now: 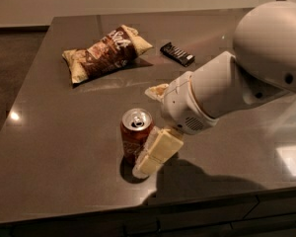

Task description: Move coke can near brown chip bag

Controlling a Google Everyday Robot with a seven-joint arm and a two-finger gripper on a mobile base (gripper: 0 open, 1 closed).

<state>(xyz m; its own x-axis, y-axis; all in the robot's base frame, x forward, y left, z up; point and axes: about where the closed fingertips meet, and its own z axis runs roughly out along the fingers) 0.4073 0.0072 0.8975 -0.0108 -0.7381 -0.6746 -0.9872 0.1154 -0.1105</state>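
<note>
Dark shiny table [64, 147] fills most of the frame. The coke can [134, 135] stands upright low in the middle. The gripper [149, 130] is at its right side with its 2 fingers apart (1 pale finger [160, 149] is right against the can). The brown chip bag [106, 53] lies at the upper left, well apart from the can.

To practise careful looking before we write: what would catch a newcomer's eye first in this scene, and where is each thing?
The big white robot arm fills the right side, its open gripper at the red coke can near the dark table's front edge, one cream finger close beside the can. Further back to the left lies the crinkled brown chip bag, with a small black candy bar to its right.
</note>
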